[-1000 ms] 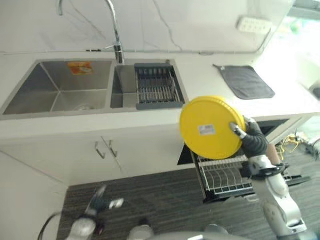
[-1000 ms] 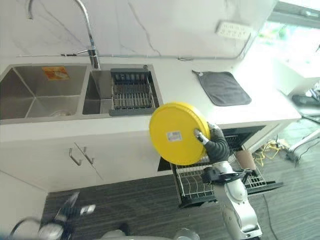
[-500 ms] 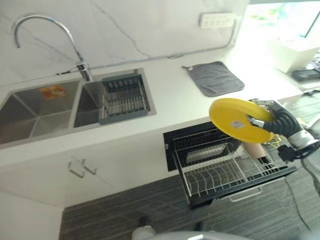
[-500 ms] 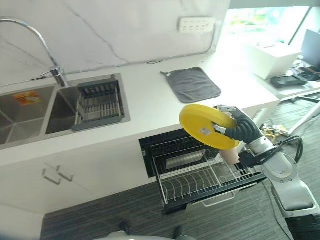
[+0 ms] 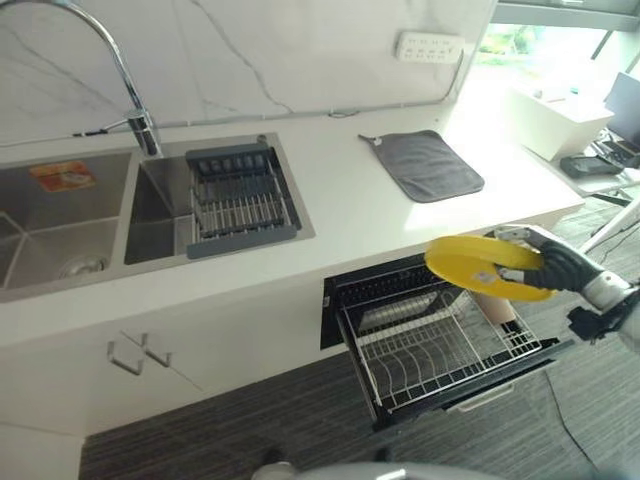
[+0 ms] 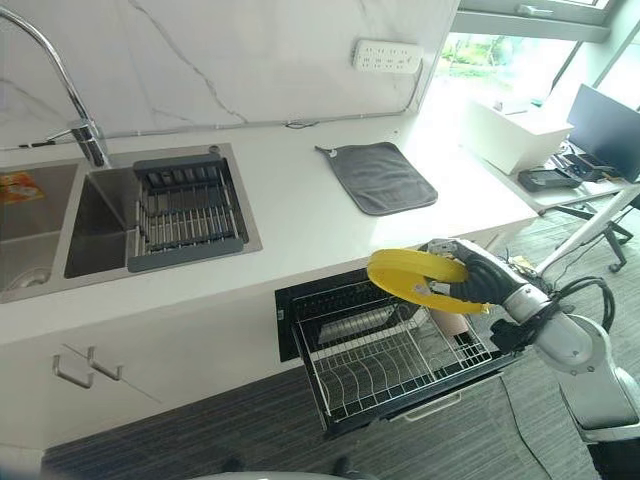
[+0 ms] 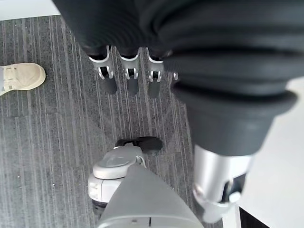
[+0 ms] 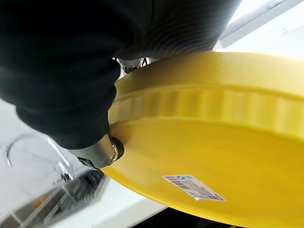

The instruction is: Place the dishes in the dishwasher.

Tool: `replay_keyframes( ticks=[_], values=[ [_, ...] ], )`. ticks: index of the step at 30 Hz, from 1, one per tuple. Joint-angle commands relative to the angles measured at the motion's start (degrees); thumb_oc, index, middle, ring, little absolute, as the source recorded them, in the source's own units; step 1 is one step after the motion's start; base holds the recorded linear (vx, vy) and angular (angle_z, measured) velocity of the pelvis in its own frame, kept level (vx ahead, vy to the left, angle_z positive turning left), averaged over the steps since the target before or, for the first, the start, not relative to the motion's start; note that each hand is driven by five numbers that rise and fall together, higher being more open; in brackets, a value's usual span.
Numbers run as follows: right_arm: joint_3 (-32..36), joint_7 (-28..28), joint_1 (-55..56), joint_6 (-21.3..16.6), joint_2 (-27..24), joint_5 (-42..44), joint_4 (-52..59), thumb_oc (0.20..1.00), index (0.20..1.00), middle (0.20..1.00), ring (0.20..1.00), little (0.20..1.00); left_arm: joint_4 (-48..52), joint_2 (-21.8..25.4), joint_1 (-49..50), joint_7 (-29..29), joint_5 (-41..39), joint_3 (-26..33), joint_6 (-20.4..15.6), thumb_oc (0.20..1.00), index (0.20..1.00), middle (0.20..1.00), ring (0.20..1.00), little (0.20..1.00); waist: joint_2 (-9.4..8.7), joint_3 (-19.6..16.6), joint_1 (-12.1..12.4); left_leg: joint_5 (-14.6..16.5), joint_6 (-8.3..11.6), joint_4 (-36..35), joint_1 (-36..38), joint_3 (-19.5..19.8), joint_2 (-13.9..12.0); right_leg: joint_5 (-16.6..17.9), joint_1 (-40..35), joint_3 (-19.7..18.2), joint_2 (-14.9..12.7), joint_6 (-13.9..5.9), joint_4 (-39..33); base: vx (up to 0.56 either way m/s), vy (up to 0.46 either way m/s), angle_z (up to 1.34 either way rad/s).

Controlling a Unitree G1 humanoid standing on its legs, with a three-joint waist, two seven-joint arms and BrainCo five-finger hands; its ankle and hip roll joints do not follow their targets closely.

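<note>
The yellow plate [image 5: 487,266] hangs steeply tilted in the air, underside toward the head cameras, above the right part of the pulled-out dishwasher rack [image 5: 430,345]. A small white sticker shows on its underside (seen best in the right wrist view, where the plate's ribbed rim runs across the picture). The right hand [image 5: 556,268] grips it at the right edge: the thumb presses against the underside and the fingers curl over the rim above, so the plate is pinched between them.

Below the plate, the wire rack stands drawn out of the dishwasher [image 6: 330,303], whose dark opening sits under the white counter [image 5: 350,215]. A row of upright wire tines fills the near left part of the rack, and a pale tan cup [image 6: 446,322] stands at its right side, partly hidden beneath the plate.

On the counter, far behind the plate, lies a dark grey mat [image 5: 424,165]. Further left is a double steel sink [image 5: 80,215]; a grey drying rack [image 5: 238,198] sits across its right basin, and a curved tap [image 5: 120,70] rises at the far edge between the basins. A white socket strip [image 6: 386,55] is fixed to the marble wall, and cupboard doors with metal handles [image 5: 138,352] sit under the sink.

The left hand [image 7: 128,76] points down at the grey striped floor [image 7: 42,156], its fingers straight and holding nothing. A person's pale shoe [image 7: 20,78] shows at the edge there.
</note>
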State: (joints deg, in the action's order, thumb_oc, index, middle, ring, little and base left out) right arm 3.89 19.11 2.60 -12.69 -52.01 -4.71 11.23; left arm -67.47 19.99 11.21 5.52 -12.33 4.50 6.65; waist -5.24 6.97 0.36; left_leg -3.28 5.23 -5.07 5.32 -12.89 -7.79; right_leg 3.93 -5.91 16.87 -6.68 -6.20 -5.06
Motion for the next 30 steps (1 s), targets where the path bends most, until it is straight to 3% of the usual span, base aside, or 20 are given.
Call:
replay_keyframes(
  ticks=[1, 6, 12, 15, 17, 19, 23, 30],
  values=[
    [0.7, -5.7, -6.7, -5.1, 0.0, -5.0, 0.6, 0.2, 0.2, 0.2, 0.2, 0.2, -1.7, 1.2, -1.9, -1.7, 1.9, -2.3, 0.2, 1.0, 1.0, 1.0, 1.0, 1.0, 1.11, 1.6, 2.8, 5.0, -1.27, 4.5, 1.6, 2.6, -1.6, -1.8, 1.6, 1.3, -5.0, -4.38, 7.4, 0.06, -0.017, 0.08],
    [-3.9, -7.1, -9.3, -6.6, -1.6, -9.0, -4.0, 0.2, 0.2, 0.2, 0.2, 0.2, 0.5, 4.2, -3.2, -2.2, 1.1, -2.9, 1.3, 1.0, 1.0, 1.0, 1.0, 1.0, 1.87, 5.7, 4.3, 7.2, -1.88, 14.7, -5.4, 7.3, -1.8, -5.5, 6.5, 0.9, -6.4, -3.24, 17.1, -0.04, -0.055, 0.24],
    [-10.0, -10.0, -14.3, -7.5, -3.9, -13.9, -7.0, 0.2, 0.2, 0.2, 0.2, 0.2, 2.5, 6.0, -4.7, -2.5, -2.1, -3.8, 2.7, 1.0, 1.0, 1.0, 1.0, 1.0, 2.45, 9.5, 5.3, 7.7, -1.59, 19.4, -11.2, 9.5, -2.1, -6.7, 10.4, 0.4, -7.4, -2.35, 20.2, -0.11, -0.031, 0.09],
    [-12.5, -10.3, -16.5, -7.3, -5.1, -14.9, -7.6, 0.2, 0.2, 0.2, 0.2, 0.2, 3.5, 6.2, -4.8, -3.6, -3.1, -4.3, 0.4, 1.0, 1.0, 1.0, 1.0, 1.0, 2.66, 10.9, 5.6, 7.9, -1.52, 21.1, -12.9, 10.2, -2.3, -7.4, 11.9, 0.2, -8.0, -1.89, 22.2, -0.07, 0.006, 0.0],
    [-15.6, -14.2, -19.0, -8.1, -6.1, -18.9, -11.3, 0.2, 0.2, 0.2, 0.2, 0.2, 6.5, 6.7, -4.9, -4.7, -4.1, -5.0, -0.5, 1.0, 1.0, 1.0, 1.0, 1.0, 3.03, 12.0, 6.5, 8.5, -1.67, 23.3, -14.3, 11.0, -2.3, -8.3, 12.9, 0.1, -8.7, -1.45, 24.3, -0.06, 0.025, -0.02],
    [-16.3, -15.1, -19.8, -8.1, -6.2, -19.5, -12.3, 0.2, 0.2, 0.2, 0.2, 0.2, 6.9, 6.7, -4.8, -5.0, -4.1, -5.1, -0.8, 1.0, 1.0, 1.0, 1.0, 1.0, 3.1, 12.1, 6.6, 8.5, -1.65, 23.5, -14.5, 11.1, -2.3, -8.4, 13.0, 0.2, -8.8, -1.36, 24.5, -0.02, 0.009, -0.02],
    [-21.0, -23.1, -25.6, -6.4, -6.0, -26.9, -18.9, 0.2, 0.2, 0.2, 0.2, 0.2, 8.6, 6.6, -4.4, -5.6, -3.8, -5.7, -0.9, 1.0, 1.0, 1.0, 1.0, 1.0, 3.82, 12.7, 8.0, 8.9, -1.66, 24.9, -15.3, 11.9, -2.2, -9.3, 13.3, 0.4, -9.1, -0.71, 25.9, 0.01, 0.016, -0.01],
    [-24.5, -27.6, -28.7, -3.9, -6.1, -32.3, -24.4, 0.2, 0.2, 0.2, 0.2, 0.2, 9.7, 6.5, -3.7, -5.5, -3.4, -5.6, 0.0, 1.0, 1.0, 1.0, 1.0, 1.0, 4.46, 12.8, 9.1, 9.2, -1.68, 26.2, -16.0, 12.1, -2.4, -10.2, 13.4, 0.7, -9.7, -0.42, 27.5, 0.0, 0.008, 0.01]
  ],
)
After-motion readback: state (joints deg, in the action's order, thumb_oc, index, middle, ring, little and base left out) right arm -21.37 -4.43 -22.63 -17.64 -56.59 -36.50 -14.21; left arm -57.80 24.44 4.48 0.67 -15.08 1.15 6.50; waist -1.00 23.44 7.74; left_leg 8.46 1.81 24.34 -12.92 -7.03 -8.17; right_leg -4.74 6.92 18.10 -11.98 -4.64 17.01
